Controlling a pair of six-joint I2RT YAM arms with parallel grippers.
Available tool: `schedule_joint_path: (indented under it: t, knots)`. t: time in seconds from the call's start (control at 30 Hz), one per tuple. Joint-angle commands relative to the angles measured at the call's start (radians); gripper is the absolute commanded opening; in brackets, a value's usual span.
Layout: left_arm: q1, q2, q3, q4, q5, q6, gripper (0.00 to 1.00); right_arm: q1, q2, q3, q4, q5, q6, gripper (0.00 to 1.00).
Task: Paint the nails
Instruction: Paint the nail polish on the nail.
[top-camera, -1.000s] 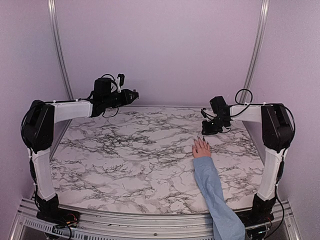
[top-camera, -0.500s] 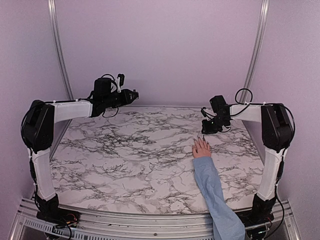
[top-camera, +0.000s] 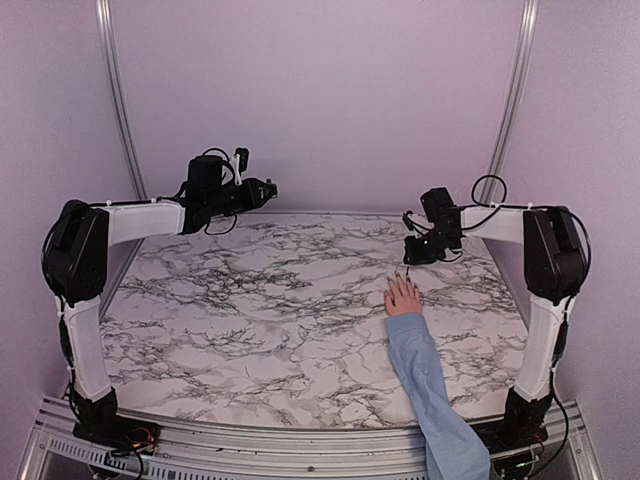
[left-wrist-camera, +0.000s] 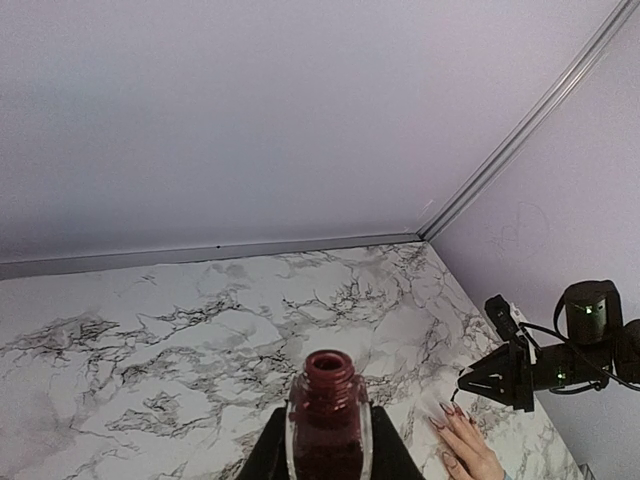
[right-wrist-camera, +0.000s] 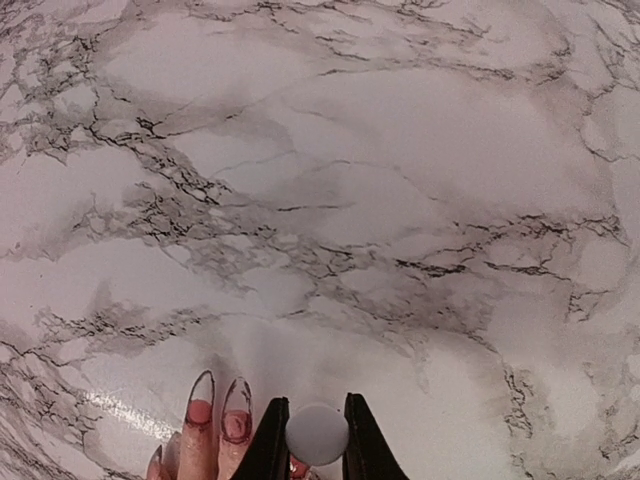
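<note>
Holding the brush cap (right-wrist-camera: 317, 432) in the right jaws over the nails (right-wrist-camera: 237, 412) on the table (top-camera: 250, 300), we are risking smears if the hand (top-camera: 404, 297) shifts; the left jaws are gripping the open bottle (left-wrist-camera: 328, 425).

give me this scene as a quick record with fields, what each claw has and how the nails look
left claw: shut on an open bottle of dark red polish, held up over the far left of the table
right claw: shut on a white round cap, just above the fingertips
hand: flat on the table, palm down, in a light-blue sleeve
nails: long; two in the right wrist view show red patches
</note>
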Motion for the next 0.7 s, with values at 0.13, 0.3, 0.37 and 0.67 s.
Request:
schedule_joint_path:
  t: [0.13,0.3,0.37,0.67]
  knots:
    - [0.008,-0.013,-0.012,0.041,0.007,0.013,0.00,-0.010,-0.020,0.061,-0.007,0.021,0.002,0.00]
    - [0.007,-0.039,-0.029,0.041,0.012,0.027,0.00,-0.018,-0.063,0.076,-0.004,0.009,-0.006,0.00]
    - [0.004,-0.047,-0.031,0.041,0.022,0.035,0.00,-0.018,-0.086,0.076,0.001,0.001,-0.011,0.00]
    - [-0.021,-0.163,-0.116,0.044,0.085,0.136,0.00,-0.017,-0.223,0.028,0.040,-0.070,-0.026,0.00]
